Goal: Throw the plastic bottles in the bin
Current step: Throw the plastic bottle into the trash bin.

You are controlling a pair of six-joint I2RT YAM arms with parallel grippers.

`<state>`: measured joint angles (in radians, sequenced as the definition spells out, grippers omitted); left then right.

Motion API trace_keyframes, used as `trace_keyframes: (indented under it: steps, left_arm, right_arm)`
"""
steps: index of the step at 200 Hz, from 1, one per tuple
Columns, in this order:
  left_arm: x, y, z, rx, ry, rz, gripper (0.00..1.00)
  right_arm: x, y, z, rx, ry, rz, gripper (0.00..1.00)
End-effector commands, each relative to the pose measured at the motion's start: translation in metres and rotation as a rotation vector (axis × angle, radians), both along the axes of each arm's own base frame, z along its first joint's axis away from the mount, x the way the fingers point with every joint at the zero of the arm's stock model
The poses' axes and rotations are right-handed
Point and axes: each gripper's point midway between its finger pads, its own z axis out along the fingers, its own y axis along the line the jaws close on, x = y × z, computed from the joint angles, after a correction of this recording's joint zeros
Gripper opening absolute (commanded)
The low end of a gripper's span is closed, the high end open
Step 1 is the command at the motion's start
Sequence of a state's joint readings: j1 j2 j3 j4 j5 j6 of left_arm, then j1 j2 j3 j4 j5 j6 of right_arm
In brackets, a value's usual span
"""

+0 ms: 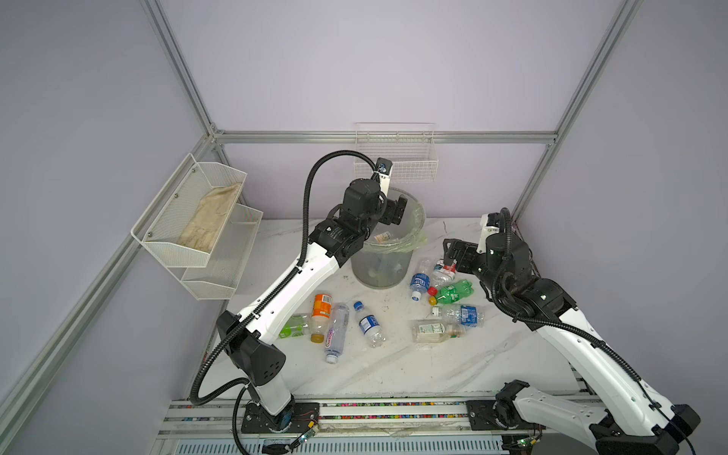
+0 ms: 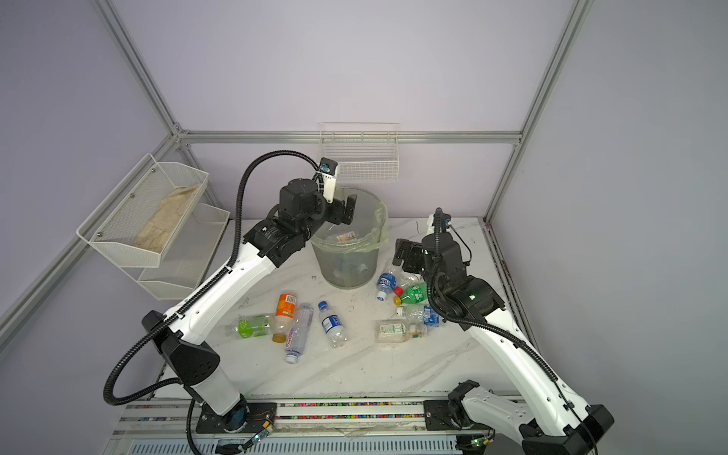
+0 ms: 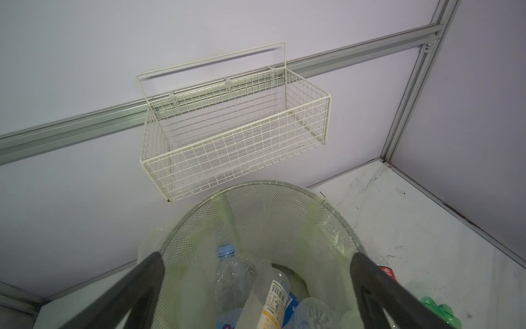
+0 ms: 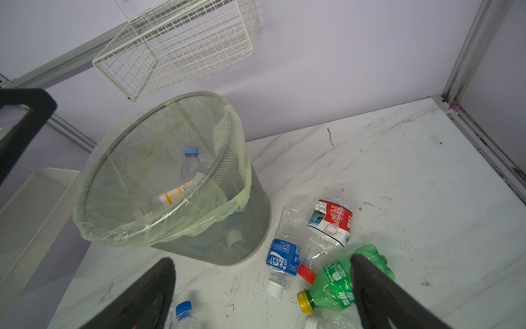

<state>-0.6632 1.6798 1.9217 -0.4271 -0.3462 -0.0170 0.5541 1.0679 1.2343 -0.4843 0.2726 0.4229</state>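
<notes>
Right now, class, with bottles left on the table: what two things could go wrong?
The open right gripper hovers over a tight cluster: crushed red-labelled clear bottle, blue-labelled clear bottle, green-tinted bottle. A grab might catch two or knock one away.
The left gripper hangs over the lined grey mesh bin; the right arm could collide there.

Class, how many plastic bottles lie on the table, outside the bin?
9. Four beside the left arm: green-label, orange-label, long clear, blue-capped. Five near the right end effector: Pocari, red-label, green-tinted, crushed blue-label, pale-label. Others may be hidden.
</notes>
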Motion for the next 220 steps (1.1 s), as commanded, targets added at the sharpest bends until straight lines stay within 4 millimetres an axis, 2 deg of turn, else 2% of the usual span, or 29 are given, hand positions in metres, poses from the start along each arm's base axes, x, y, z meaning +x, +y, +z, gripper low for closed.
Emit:
trace_keyframes:
  steps: [1, 50, 81, 87, 89, 94, 171, 205, 220]
  left_arm:
    - [-0.029, 0.02, 0.049, -0.152, -0.065, 0.004, 1.0]
    - [-0.048, 0.033, 0.059, -0.188, -0.085, -0.007, 1.0]
    - [-0.063, 0.039, 0.054, -0.197, -0.082, -0.015, 1.0]
    - [-0.061, 0.038, 0.046, -0.185, -0.07, -0.013, 1.0]
    - [-0.07, 0.044, 0.055, -0.2, -0.089, -0.014, 1.0]
    - [-0.074, 0.048, 0.056, -0.204, -0.093, -0.012, 1.0]
    - [-0.112, 0.078, 0.027, -0.229, -0.07, 0.011, 1.0]
    - [-0.123, 0.089, 0.01, -0.244, -0.048, 0.028, 1.0]
    - [-0.125, 0.094, 0.0, -0.246, -0.035, 0.041, 1.0]
  right_arm:
    - [0.0, -0.004, 0.003, 0.011, -0.002, -0.019, 0.97]
    - [0.004, 0.0, 0.001, 0.01, 0.006, -0.012, 0.97]
    - [0.008, 0.004, -0.005, 0.016, 0.031, -0.007, 0.97]
    - [0.009, 0.006, -0.008, 0.016, 0.041, -0.005, 0.97]
    - [0.009, 0.006, -0.009, 0.015, 0.045, -0.003, 0.97]
    - [0.01, 0.008, -0.01, 0.015, 0.052, 0.001, 0.97]
    - [0.022, 0.027, -0.048, 0.038, 0.211, 0.01, 0.97]
    - [0.028, 0.023, -0.074, 0.038, 0.323, -0.083, 0.97]
    - [0.028, 0.015, -0.086, 0.054, 0.367, -0.161, 0.97]
